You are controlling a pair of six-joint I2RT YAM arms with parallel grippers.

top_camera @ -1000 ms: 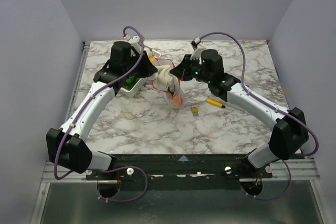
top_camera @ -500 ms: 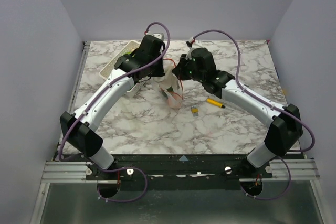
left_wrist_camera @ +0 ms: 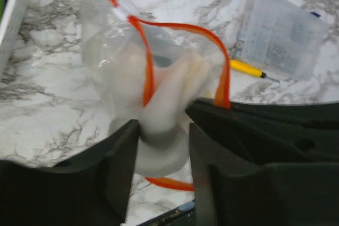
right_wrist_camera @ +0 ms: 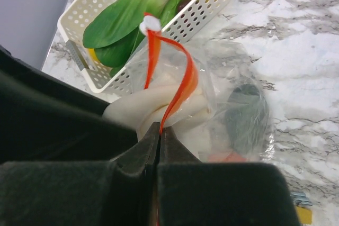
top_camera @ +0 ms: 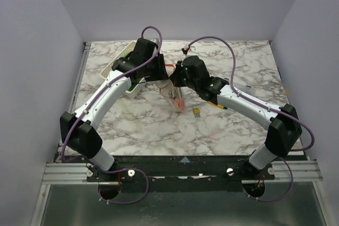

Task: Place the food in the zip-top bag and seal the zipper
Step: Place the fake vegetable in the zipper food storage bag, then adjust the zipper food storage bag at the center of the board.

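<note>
Left wrist shows white food [left_wrist_camera: 170, 86] clamped in left pincer [left_wrist_camera: 163, 133]; right pincer [right_wrist_camera: 159, 133] pinches the zipper [right_wrist_camera: 184, 84].

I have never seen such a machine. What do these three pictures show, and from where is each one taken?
The machine is a left arm and a right arm, bolted to a marble table. The wide picture looks down from above and behind them; the other two come from cameras on the wrists. The left gripper holds a white food at the mouth of a clear bag. The right gripper pinches the bag's orange zipper. Beside the bag stands a white basket with greens. A yellow screwdriver and a clear box also lie on the table.
</note>
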